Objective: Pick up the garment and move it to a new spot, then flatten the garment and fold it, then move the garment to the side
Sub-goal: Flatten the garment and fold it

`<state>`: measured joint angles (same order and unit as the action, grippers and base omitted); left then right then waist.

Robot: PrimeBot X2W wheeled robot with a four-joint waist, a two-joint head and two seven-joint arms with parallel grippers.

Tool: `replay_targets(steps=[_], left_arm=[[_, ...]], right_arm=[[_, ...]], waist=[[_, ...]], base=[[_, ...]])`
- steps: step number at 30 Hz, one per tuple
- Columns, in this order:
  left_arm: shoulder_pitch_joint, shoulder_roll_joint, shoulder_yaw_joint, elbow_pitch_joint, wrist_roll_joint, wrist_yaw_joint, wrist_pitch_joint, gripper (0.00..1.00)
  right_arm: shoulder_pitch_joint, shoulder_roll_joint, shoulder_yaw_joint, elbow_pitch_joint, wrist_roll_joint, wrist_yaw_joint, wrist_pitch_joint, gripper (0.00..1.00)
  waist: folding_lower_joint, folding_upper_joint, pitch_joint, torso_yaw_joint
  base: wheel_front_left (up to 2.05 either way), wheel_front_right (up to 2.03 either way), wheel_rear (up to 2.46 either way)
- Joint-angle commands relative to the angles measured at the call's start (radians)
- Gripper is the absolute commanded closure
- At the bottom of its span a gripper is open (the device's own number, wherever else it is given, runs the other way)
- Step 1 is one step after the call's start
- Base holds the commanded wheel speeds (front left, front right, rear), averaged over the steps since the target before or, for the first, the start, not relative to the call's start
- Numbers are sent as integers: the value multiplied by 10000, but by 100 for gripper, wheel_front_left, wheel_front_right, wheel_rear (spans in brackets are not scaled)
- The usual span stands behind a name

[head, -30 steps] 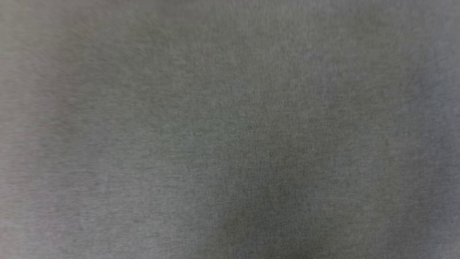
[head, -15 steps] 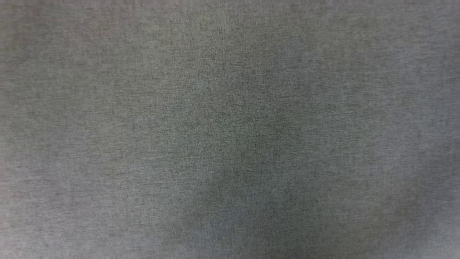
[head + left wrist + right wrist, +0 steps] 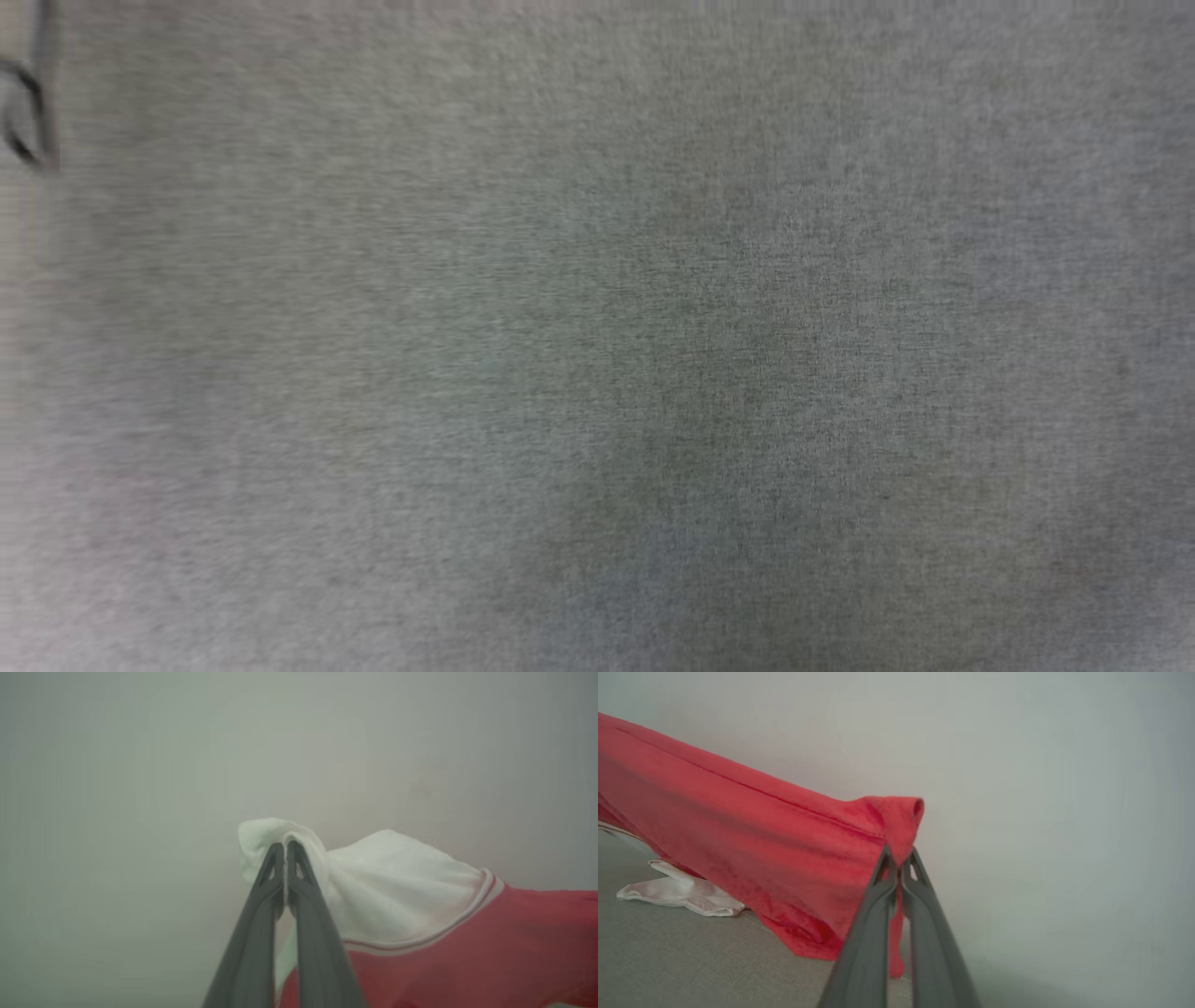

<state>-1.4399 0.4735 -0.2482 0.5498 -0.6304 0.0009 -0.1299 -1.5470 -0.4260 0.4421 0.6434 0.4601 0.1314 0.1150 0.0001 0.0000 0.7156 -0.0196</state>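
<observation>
We see the left end effector [image 3: 285, 848] with its two dark fingers pressed together on a bunched fold of a white sleeve [image 3: 397, 882], the cloth wrapping up and over the fingertips. From that pinch the garment [image 3: 467, 952] runs away to the right of the left wrist view. A red-and-white striped trim [image 3: 486, 891] marks where the white sleeve meets the red body.

The right end effector [image 3: 900, 855] is likewise closed, nipping a red corner of the body between its tips, with a small roll of red cloth standing above them. In the right wrist view the red body stretches off to the left as a taut, sloping sheet with a seam line running along it, so we read the garment as held up by both arms at once. Its lower red edge sags down onto the grey woven surface [image 3: 668, 961], and the other white sleeve [image 3: 677, 891] lies crumpled flat on that surface, just beside the hanging red cloth.

From the head we look down at the same grey weave, softly blurred, with a darker shadowed patch toward the lower middle. At the far left edge there is a pale strip with a dark loop [image 3: 26, 112]; we think it may be a cable beyond the edge of a covered counter, but the blur leaves us unsure.
</observation>
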Motion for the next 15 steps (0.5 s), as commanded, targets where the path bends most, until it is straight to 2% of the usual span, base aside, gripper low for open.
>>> replay_targets(steps=[1, 6, 11, 15], left_arm=[[690, 2, -20, -110, -54, -45, -141, 100], [3678, -24, 145, -988, -590, 66, -447, 100], [7183, 177, 297, -2363, -880, 654, -538, 100], [9656, 111, 421, -3522, -1188, 1192, -547, 100]], right_arm=[[576, -206, 124, -182, 208, -14, -14, 100], [3053, -715, 428, -898, 889, -14, 19, 100], [5852, -1074, 132, -1588, 1278, -16, 205, 100], [7944, -1158, -502, -2099, 1429, -19, 406, 100]], waist=[[-1, 0, -467, 211], [-1, 0, -1714, 356], [-1, 0, -2805, 405], [-1, 0, -3531, 491]], base=[[0, 0, 0], [0, 0, 0], [0, 0, 0], [0, 0, 0]])
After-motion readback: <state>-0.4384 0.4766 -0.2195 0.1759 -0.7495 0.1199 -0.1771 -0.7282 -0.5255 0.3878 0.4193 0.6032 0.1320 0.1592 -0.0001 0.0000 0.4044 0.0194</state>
